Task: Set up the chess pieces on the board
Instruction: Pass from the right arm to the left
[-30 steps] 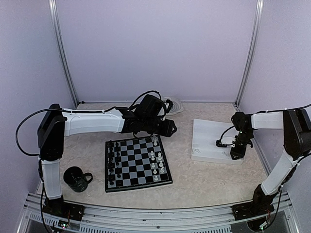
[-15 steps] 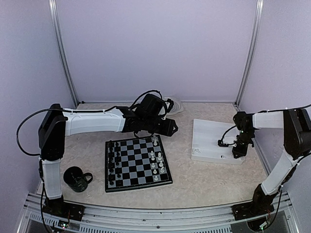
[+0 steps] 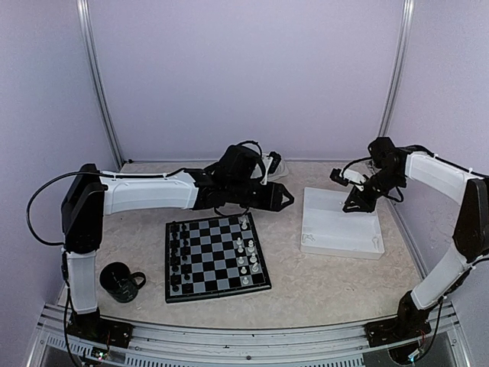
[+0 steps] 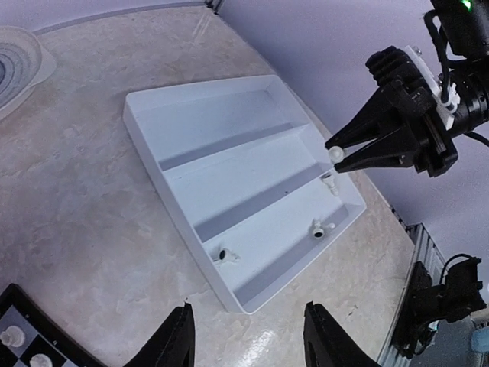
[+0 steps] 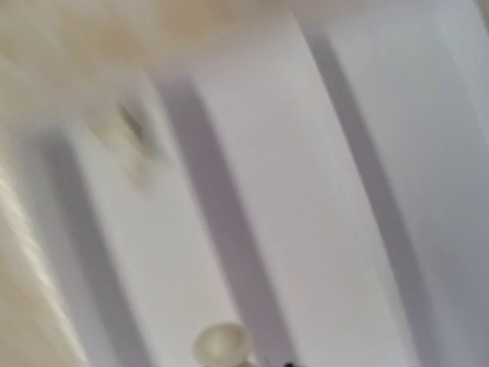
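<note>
At the near left of the table (image 3: 321, 283) stands a black mug (image 3: 121, 281), just beside the board (image 3: 216, 229) but apart from it. The board lies flat in front of the left arm, between the mug and the tray. The black chessmen (image 3: 179, 252) stand in two files along the board's left side, and the white chessmen (image 3: 246, 256) are gathered along its right side with gaps among them, so the middle squares are bare. Past the board's far right corner the left gripper (image 3: 286, 200) hangs above the table and points toward the tray. In the left wrist view its fingers (image 4: 177, 340) are spread apart with nothing between them. Behind that arm, by the back wall, lies a ribbed pale disc (image 4: 15, 53). Further right sits the white tray (image 4: 191, 202), split into three long compartments. Three small loose pieces (image 4: 316, 227) lie in the compartment nearest the arm bases, and the other two look bare. Over the tray's far right part hangs the right gripper (image 4: 336, 157), its fingertips pressed together on a white piece (image 4: 335, 152), which it holds in the air above the tray. The right wrist view is blurred and shows the tray's ridges, one pale round head, a loose piece in the tray and some of the table top.
</note>
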